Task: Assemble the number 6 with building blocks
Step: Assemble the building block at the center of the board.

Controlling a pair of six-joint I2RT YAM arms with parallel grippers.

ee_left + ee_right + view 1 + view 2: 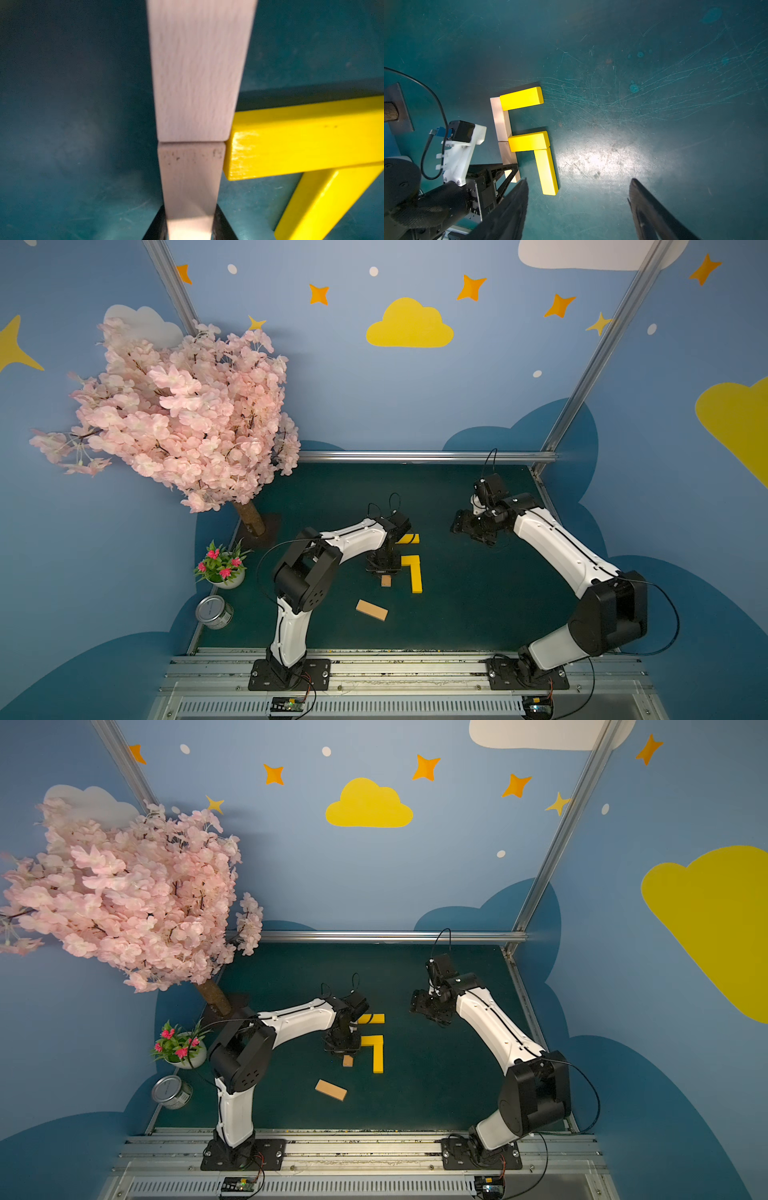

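The partial number 6 lies mid-mat. In the right wrist view one yellow bar (521, 101) and another yellow bar (528, 141) branch off a column of two tan bars placed end to end: a far tan bar (500, 122) and a near tan bar (507, 153). A third yellow bar (547, 172) hangs from the middle one. My left gripper (190, 224) points down, jaws against both sides of the near tan bar (190, 176), which rests on the mat. A loose tan block (371, 610) lies nearer the front. My right gripper (579, 182) hovers open and empty, right of the figure (459, 526).
A pink blossom tree (183, 414) overhangs the back left, its trunk (253, 522) on a plate. A flower pot (222, 568) and a tin can (214, 612) sit at the left edge. Metal rails run along the back (415, 456) and the front (415, 659).
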